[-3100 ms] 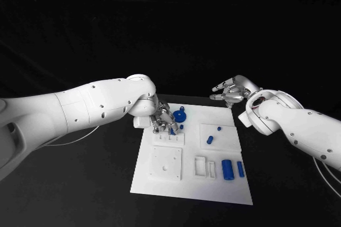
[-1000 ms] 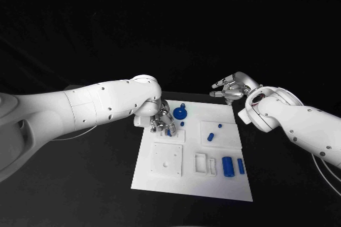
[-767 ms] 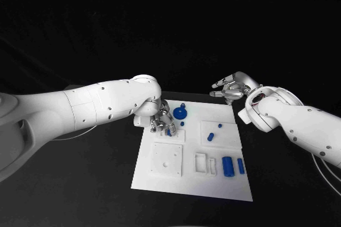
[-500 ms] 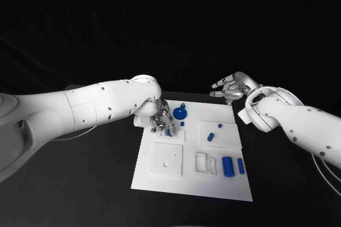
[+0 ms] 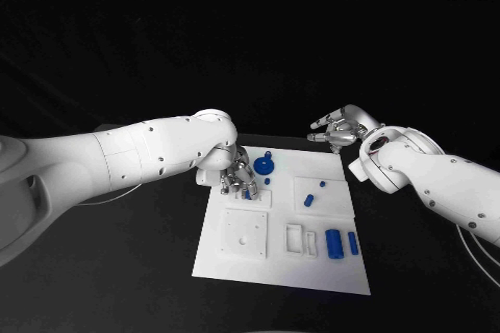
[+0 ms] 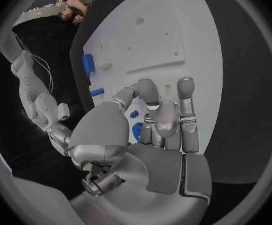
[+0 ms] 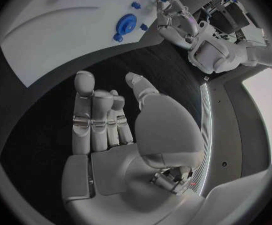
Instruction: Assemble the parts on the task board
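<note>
Task board (image 5: 281, 268) lies mid-counter; the left robot hand (image 5: 238, 180) pinches a small blue part (image 5: 247, 193) over its far-left corner, the right robot hand (image 5: 335, 134) hovers empty, fingers apart, beyond its far edge.

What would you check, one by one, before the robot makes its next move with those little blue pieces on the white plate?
1. Left hand over the work spot: ok. It is low over the far left part of the task board, fingers pointing down.
2. Left hand holds a part: cannot tell. A small blue piece shows by its fingers, but whether it is gripped is hidden.
3. Right hand out of the way: ok. It hovers past the board's far right corner, fingers apart, holding nothing.
4. Remaining parts reachable: ok. The blue round part and two blue cylinders lie uncovered.
5. Board lying flat on the table: ok.
</note>
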Tool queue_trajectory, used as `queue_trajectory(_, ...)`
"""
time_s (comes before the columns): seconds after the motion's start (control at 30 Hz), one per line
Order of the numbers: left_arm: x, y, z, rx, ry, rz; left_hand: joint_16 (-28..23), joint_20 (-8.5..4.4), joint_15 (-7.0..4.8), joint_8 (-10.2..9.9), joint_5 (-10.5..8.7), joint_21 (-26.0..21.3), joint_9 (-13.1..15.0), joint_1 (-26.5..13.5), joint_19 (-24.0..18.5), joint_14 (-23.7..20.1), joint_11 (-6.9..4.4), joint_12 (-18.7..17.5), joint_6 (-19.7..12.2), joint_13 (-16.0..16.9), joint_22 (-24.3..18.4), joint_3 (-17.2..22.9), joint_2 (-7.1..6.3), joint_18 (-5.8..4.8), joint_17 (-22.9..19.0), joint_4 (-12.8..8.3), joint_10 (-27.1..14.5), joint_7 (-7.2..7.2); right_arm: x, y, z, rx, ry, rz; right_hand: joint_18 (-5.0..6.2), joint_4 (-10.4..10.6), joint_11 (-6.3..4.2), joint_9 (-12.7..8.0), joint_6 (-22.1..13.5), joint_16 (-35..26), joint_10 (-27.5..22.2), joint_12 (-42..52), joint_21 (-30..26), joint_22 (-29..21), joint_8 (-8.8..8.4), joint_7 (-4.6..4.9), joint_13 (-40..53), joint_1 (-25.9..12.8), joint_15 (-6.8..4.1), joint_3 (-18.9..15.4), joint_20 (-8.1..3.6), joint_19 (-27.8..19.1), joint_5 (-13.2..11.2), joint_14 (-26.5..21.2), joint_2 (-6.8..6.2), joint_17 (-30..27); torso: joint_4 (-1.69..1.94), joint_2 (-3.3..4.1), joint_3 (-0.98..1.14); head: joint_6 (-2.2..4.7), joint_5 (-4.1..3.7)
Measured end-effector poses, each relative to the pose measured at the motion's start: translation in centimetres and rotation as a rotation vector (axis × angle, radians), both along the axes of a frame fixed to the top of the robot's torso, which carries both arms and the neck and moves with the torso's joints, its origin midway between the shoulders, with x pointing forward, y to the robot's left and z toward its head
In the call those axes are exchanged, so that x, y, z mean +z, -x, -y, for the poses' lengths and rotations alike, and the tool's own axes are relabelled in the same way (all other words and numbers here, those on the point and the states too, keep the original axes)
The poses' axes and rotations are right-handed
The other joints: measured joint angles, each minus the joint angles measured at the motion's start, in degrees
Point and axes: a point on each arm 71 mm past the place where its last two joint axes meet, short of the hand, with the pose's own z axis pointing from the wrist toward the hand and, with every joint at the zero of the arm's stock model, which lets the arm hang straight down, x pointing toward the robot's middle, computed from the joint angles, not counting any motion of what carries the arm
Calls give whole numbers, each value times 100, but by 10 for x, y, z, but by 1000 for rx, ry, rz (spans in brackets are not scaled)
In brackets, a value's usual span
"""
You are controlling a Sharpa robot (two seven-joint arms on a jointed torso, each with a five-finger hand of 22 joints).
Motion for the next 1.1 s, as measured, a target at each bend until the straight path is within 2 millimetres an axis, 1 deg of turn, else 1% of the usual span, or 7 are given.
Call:
queue_trajectory(0.2, 0, -1, 1, -6, -7, 0, 0, 0, 0, 0, 12, 0, 1, 0, 0, 0, 0, 0, 0, -1, 0, 0, 0, 0, 0, 0, 0, 0, 0, 0, 0, 0, 0, 0, 0, 0, 0, 0, 0, 0, 0, 0, 0, 0, 0, 0, 0, 0, 0, 0, 0, 0, 0, 0, 0, 0, -1, 1, 0, -9, 8)
queue_trajectory(0.47, 0, -2, 3, -15, -18, -6, 0, 0, 1, 1, 11, 0, 2, 0, 0, 1, 0, 0, 0, -1, -1, -1, 0, 0, 3, -1, 0, 0, 0, 0, -2, 2, -1, 0, 0, 0, 0, 0, 0, 0, 0, 0, 0, 0, 0, 0, 0, 0, 0, 0, 0, 0, -4, 0, 0, 0, -6, 2, 5, -15, 17)
queue_trajectory(0.73, 1, -4, 5, -24, -28, -12, 0, 0, 1, 2, 10, 0, 8, 0, 0, 1, 0, 0, 0, -1, -1, -7, 0, 0, 11, -8, 0, 0, 0, 0, -2, 2, -2, 0, 0, 0, 0, 0, 0, 0, 0, 0, 0, -1, 0, 0, 0, 0, 0, 0, 0, 0, -4, 0, 0, 0, -6, 4, 9, -25, 6)
queue_trajectory(1.0, 1, -6, 8, -30, -43, -23, 0, 1, 2, 18, 9, 0, 5, 0, -1, 2, 0, 0, 1, -1, -2, -1, 0, 0, 11, -15, 0, 0, 0, 0, -3, 4, -3, 0, 0, 0, 0, 0, 0, 0, 0, 0, 0, -1, 0, 0, 0, 0, 0, 0, 0, 0, -4, 0, 0, -1, -7, 4, 7, -25, -1)
queue_trajectory(1.1, 1, -6, 8, -29, -46, -27, 0, 21, 9, 18, 0, 0, -1, 0, -21, 9, 0, 0, 2, -1, -2, -7, 0, 0, 18, -23, 0, 2, 0, 0, -3, 3, -3, 0, 0, 0, 0, 0, 0, 0, 0, 0, 0, -1, 0, 0, -1, 0, 0, 0, 0, 0, -4, 0, 0, -1, -7, 3, 5, -27, -3)
